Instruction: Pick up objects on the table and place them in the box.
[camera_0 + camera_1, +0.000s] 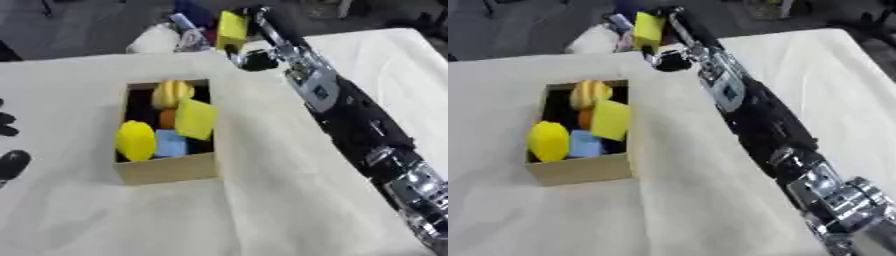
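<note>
So nearest the camera it's mostly the right arm [763,120], black with silver joints, coming in from the lower right corner and stretching diagonally up across the cream tablecloth [289,210] toward the far edge of the table.

Left of the arm, roughly mid-table, sits the cardboard box [166,170], open on top. Inside: a round yellow thing [135,141] at the near left, a light blue block [171,144] just beside it, a flat yellow-green square piece [196,118] tilted across the middle, something orange [166,119] peeking out under it, and a yellow lumpy thing [172,93] at the far end, maybe a banana, can't say for sure.

The left eye view also catches some black finger shapes at the left edge, the left hand [12,164] I think; can't tell whether it's relaxed or curled. The right eye view doesn't show it at all.

Up at the far edge, beyond the box, the right hand [667,47] is closed around a yellow block [648,27], which is up off the cloth. Right next to it there's a white rounded thing [156,39] and some blurry clutter I can't make out.
</note>
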`<state>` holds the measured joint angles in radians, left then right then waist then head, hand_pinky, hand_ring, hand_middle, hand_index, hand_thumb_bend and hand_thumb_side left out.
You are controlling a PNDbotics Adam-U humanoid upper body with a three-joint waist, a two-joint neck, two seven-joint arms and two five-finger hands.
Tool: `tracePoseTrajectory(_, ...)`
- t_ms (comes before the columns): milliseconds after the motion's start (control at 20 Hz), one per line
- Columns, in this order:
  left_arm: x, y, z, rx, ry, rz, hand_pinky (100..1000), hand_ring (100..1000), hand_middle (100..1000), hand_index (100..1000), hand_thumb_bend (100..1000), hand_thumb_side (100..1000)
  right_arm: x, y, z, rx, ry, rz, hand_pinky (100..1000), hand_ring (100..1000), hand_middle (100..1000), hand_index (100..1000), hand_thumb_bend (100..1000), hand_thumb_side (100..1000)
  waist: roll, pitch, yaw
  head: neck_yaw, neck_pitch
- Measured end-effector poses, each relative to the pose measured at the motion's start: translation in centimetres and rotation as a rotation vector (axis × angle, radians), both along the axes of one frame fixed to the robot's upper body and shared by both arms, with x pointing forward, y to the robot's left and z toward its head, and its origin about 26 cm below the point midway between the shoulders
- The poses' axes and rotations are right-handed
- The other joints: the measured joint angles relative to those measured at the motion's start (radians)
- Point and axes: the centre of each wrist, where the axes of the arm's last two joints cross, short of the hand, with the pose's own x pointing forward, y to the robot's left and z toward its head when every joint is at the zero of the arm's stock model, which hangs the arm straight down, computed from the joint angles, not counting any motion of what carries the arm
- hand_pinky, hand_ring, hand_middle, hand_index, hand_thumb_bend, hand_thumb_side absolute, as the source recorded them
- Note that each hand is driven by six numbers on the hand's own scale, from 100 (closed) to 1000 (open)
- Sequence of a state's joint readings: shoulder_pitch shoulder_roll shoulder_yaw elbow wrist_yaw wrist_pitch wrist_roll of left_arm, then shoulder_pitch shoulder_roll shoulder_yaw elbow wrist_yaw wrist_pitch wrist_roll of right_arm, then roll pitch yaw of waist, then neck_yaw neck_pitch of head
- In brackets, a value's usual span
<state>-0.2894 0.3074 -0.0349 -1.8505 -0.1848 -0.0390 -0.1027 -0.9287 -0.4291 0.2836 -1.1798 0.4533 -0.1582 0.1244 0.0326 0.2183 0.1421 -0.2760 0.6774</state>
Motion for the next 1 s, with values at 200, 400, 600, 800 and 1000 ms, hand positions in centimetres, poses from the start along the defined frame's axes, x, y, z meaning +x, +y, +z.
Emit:
tracePoseTrajectory(200,-0.3,0.5,0.1,-0.016,-0.013,0.032,785,615,615,812,739,569,-0.9,2.1,0.1,-0.162,0.081,0.169,714,715,494,639,100,100,-0.003,-0.005,0.000,-0.002,0.000)
tracePoseTrajectory(400,-0.6,1.0,0.4,-0.035,-0.033,0.065,784,613,613,812,739,566,-1.7,3.8,-0.8,-0.333,0.165,0.314,735,761,584,744,100,168,-0.004,-0.015,-0.009,-0.001,0.004)
tracePoseTrajectory(600,-0.7,1.0,0.6,-0.042,-0.042,0.074,784,613,613,812,739,566,-1.8,5.5,-1.6,-0.430,0.232,0.387,744,782,641,838,100,273,-0.005,-0.021,-0.012,0.000,0.007)
tracePoseTrajectory(800,-0.7,1.0,0.7,-0.043,-0.044,0.072,784,613,613,813,739,567,-1.0,6.7,-2.6,-0.471,0.279,0.380,750,793,686,873,100,318,-0.005,-0.027,-0.007,-0.005,0.007)
tracePoseTrajectory(1000,-0.7,0.9,0.7,-0.043,-0.046,0.067,785,613,613,813,737,568,0.2,6.7,-4.9,-0.486,0.336,0.276,753,800,732,921,100,334,-0.005,-0.028,0.002,-0.012,0.007)
